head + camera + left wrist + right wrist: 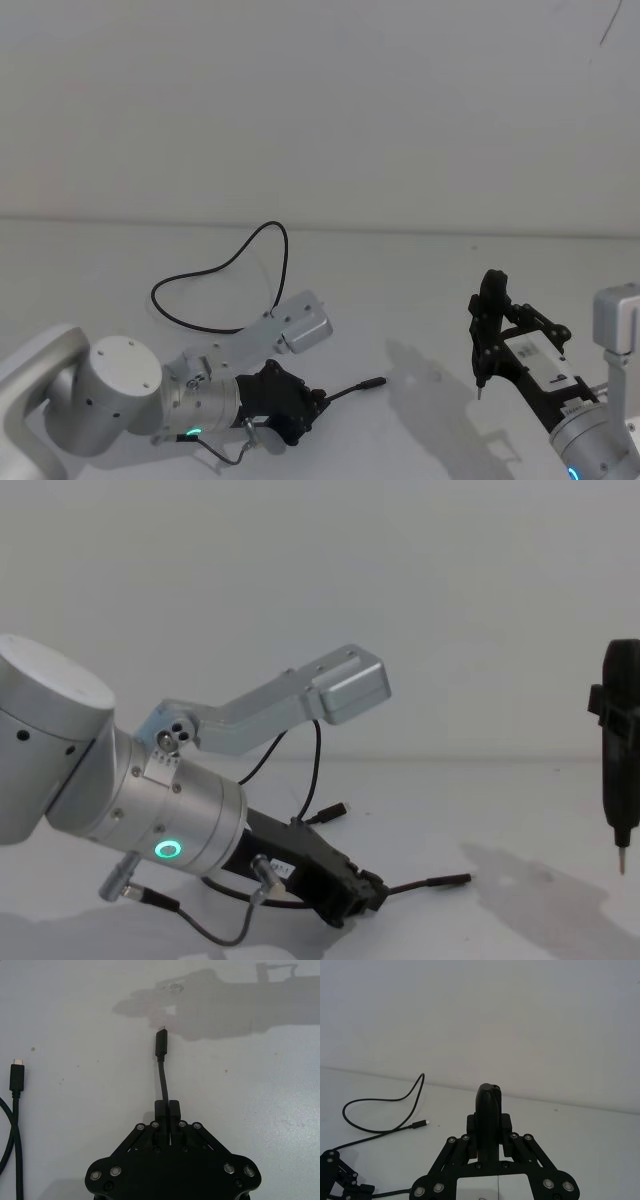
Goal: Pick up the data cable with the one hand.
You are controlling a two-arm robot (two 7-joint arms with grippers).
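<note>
I see the white table (420,290) stretching under both arms. My left arm (120,385) reaches in low from the left, its silver wrist showing a green ring. The left gripper (318,398) sits close over the table near the front middle. The right gripper (489,1132) is held up on the right, well apart from the left one. Its jaws are closed around a black pen tool (488,310) whose thin metal tip points down above the table.

The cable (162,1080) is between the left jaws, which are pinched together on it with no gap that I can make out on either side of the cord. In the left wrist view the cord comes straight out from between the fingertips (173,1108). A short stretch runs on ahead to the near plug (450,879), which points toward the right arm. I cannot tell whether that plug touches the table or hangs just above it.

The rest of the cable lies in a wide loop on the table behind the left arm, curling toward the rear. It comes round to the other plug (420,1124) — flat on the table, off to one side of the left gripper and apart from its jaws.
</note>
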